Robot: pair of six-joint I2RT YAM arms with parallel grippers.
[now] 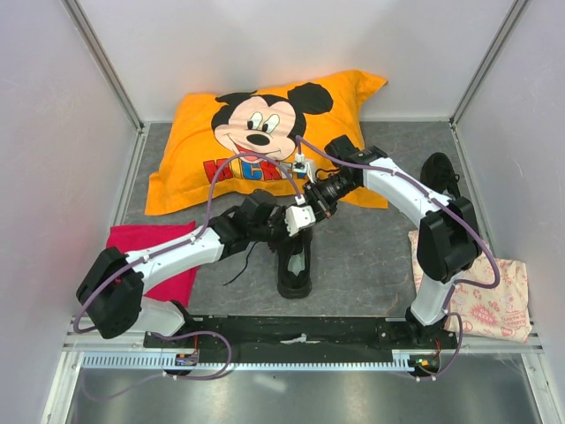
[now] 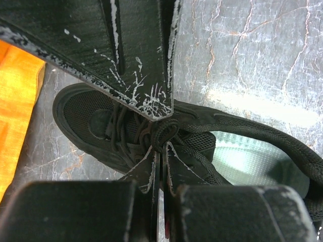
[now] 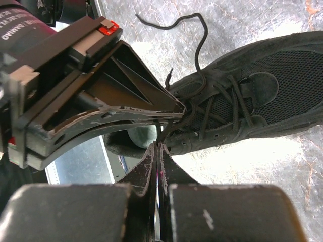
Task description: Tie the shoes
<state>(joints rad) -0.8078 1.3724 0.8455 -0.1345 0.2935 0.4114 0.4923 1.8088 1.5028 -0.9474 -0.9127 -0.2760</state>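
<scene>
Pillow (image 1: 185, 177) blocks behind shoe (image 1: 294, 269); open table (image 1: 362, 256) to shoe's right.

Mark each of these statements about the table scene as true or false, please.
1. Both end effectors are open. False: the left end effector and the right end effector are shut above the centre shoe.
2. A second shoe lies at the far right. True.
3. The pillow is blue. False: it is orange.
4. A red cloth lies on the left. True.
</scene>
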